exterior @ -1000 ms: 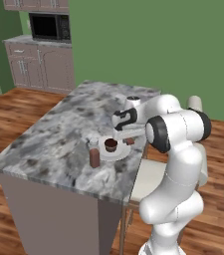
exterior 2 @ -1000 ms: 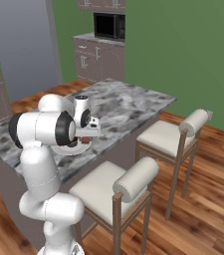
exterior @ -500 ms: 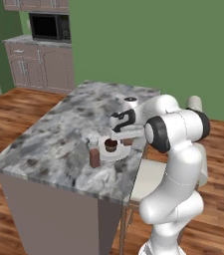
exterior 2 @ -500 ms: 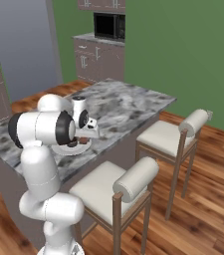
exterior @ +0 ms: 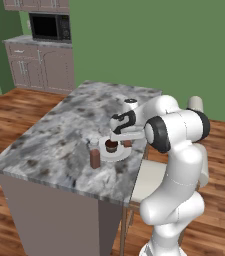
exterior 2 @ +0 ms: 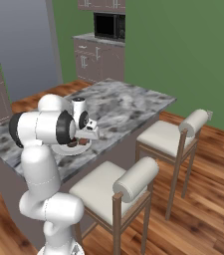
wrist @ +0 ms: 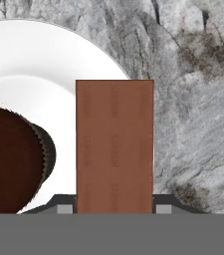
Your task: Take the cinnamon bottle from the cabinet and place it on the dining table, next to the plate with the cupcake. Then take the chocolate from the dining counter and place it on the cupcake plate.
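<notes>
Reddish-brown and flat, the chocolate (wrist: pixel 114 147) lies broad face up between the jaws (wrist: pixel 114 209), which are pressed against its two long edges and pinch it near one end, so the bar juts straight out ahead of them. Holding it by the narrow edges leaves its broad face free, which should let it drop flat once let go.

Ahead of the jaws, under the bar, lies the plate (wrist: pixel 58 64); the bar's far end hangs over the plate's rim, with marbled stone to one side. The cupcake (wrist: pixel 11 159) sits just beside the bar on the plate, apart from it by a thin strip of white. That offset looks deliberate: the bar is carried over the open part of the plate so it need not land on the cupcake.

From the left base view, the jaws (exterior: pixel 125 141) hover low over the plate (exterior: pixel 105 153) near the bench (exterior: pixel 59 135) edge. The cinnamon bottle (exterior: pixel 94 156) stands upright just beyond the plate on the side away from the arm, so the first half of the task looks done. What remains, by my reading, is to lower the bar and release it on the white.
</notes>
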Available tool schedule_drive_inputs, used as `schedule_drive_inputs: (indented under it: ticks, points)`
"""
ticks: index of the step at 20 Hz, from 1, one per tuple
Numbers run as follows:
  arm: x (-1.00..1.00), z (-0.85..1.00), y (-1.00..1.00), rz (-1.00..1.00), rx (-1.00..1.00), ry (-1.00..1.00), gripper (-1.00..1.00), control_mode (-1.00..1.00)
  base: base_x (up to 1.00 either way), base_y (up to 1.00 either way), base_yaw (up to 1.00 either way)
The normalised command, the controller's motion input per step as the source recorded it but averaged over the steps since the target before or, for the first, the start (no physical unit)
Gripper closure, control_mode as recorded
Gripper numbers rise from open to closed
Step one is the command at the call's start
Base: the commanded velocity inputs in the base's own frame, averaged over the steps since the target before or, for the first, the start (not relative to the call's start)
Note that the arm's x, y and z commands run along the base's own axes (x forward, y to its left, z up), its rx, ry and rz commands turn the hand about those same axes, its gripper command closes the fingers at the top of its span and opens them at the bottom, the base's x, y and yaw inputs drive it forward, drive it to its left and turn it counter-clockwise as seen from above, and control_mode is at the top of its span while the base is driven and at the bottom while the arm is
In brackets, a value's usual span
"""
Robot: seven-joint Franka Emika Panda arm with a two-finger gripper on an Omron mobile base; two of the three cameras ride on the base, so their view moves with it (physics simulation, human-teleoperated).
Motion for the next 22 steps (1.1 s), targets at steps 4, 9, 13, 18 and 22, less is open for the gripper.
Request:
schedule_drive_inputs:
  ticks: [4, 9, 13, 18, 22]
  points:
    - [0.00, 0.01, 0.00, -0.04, 0.00, 0.00, -1.00, -1.00, 0.00, 0.00, 0.00]
    - [-0.02, 0.14, 0.02, 0.00, 0.00, 0.00, -1.00, -1.00, 0.00, 0.00, 0.00]
    - [0.00, 0.23, 0.00, 0.00, 0.00, 0.00, -1.00, -1.00, 0.00, 0.00, 0.00]
    - [-0.08, 0.43, -0.02, 0.00, 0.01, -0.02, -1.00, -1.00, 0.00, 0.00, 0.00]
    - [-0.59, 0.22, -0.01, -0.01, 0.00, -0.13, -1.00, -1.00, 0.00, 0.00, 0.00]
